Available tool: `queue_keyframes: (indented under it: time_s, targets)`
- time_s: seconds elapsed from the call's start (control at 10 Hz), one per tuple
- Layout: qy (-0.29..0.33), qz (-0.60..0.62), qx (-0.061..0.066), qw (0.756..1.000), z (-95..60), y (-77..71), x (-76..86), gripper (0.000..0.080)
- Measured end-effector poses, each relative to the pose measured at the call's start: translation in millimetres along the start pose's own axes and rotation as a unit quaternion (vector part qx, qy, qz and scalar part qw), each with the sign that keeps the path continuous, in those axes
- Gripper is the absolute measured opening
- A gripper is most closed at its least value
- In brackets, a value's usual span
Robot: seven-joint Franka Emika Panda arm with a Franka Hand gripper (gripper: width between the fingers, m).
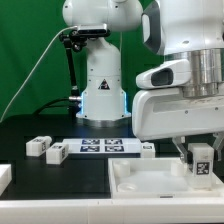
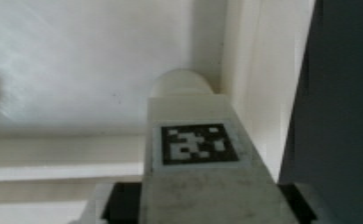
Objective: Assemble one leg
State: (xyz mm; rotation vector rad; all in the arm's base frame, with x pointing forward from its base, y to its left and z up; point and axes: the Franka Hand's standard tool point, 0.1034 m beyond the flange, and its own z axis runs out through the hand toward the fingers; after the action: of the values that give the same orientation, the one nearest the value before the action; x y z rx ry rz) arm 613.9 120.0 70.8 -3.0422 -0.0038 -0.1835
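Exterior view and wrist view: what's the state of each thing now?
gripper: shut on the leg.
white panel: lying flat on the table.
leg: held upright at a corner of the white panel; seating unclear.
loose blocks: lying free on the table.
marker board: flat on the table.

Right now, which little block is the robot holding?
Find the wide white panel at the front of the table. Above its end on the exterior view's right, the arm's jaws pinch the leg, a small tagged white block. The other blocks lie loose.
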Motion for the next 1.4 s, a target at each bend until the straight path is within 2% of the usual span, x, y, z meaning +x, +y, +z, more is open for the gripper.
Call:
queue_keyframes:
  time_s: [0.1,0.2,0.4,0.6,0.8,1.1,1.3,1.4]
  targets:
    - [0.004,0.032,0.001,0.999,0.2,0.5,0.2,0.0290]
    - [0.007,0.123,0.005,0.992,-0.1,2.1,0.7,0.0290]
    - [0.008,0.236,0.004,0.972,0.1,3.5,-0.2,0.0290]
    - [0.008,0.342,0.008,0.939,0.7,3.9,-0.8,0.0291]
    - [0.012,0.471,0.011,0.882,1.3,4.0,-0.9,0.0291]
    - [0.008,0.599,0.016,0.801,1.2,3.7,-1.2,0.0291]
    - [0.000,0.659,0.026,0.752,0.9,2.9,-1.0,0.0291]
    - [-0.002,0.670,0.028,0.742,0.9,2.7,-1.1,0.0291]
